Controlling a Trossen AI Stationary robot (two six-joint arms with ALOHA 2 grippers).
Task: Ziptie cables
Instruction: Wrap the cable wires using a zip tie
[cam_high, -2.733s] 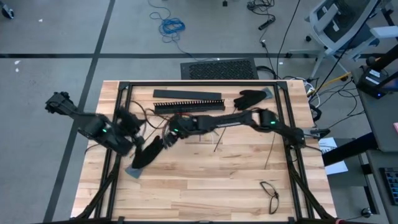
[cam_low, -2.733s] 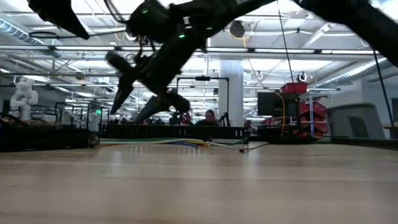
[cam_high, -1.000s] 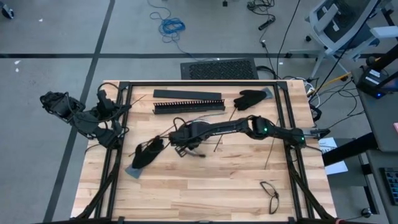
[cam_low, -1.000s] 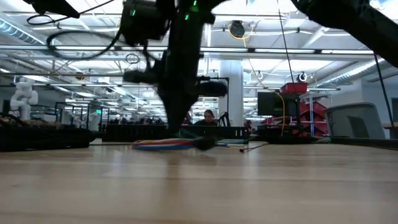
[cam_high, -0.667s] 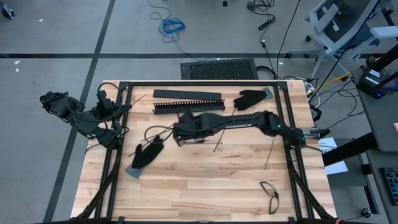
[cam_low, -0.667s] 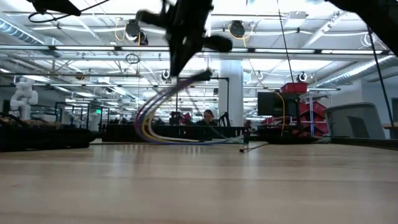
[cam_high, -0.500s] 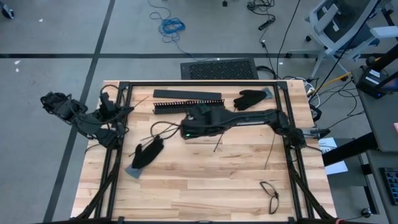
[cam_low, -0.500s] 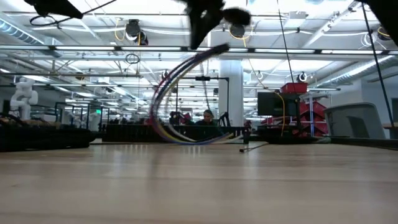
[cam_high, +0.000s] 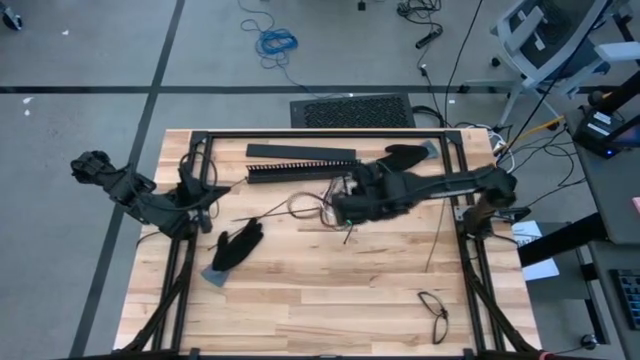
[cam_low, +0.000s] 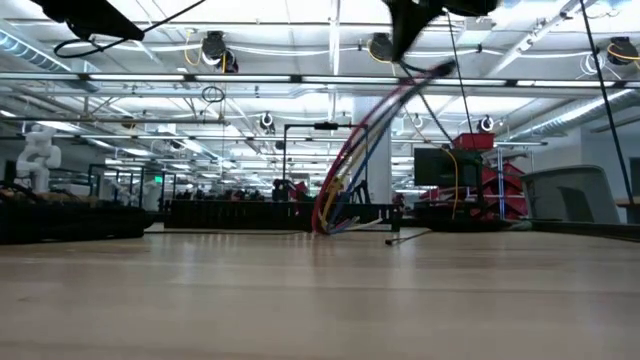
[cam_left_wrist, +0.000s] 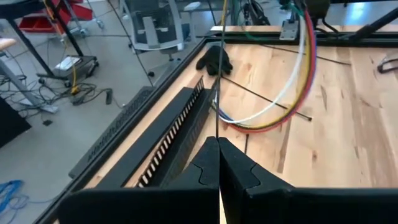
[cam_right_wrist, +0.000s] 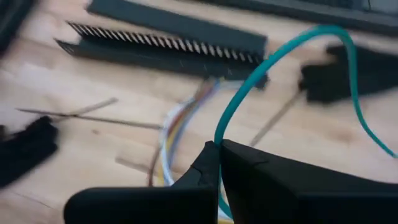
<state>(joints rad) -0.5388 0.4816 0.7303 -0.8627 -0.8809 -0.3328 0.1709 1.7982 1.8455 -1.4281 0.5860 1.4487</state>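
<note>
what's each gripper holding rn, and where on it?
Right gripper: shut on the cables, gripping the raised top of their arc; far ends touch the table. Left gripper: shut on a thin black strip at its near end.

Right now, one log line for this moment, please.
right gripper: shut on cables, lifted | left gripper: shut on ziptie | bar: on table

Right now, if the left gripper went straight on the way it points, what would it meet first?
Probably the slotted black bar: the left gripper, shut on a thin black strip, points along it, with the cables farther on. Depth is uncertain.
</note>
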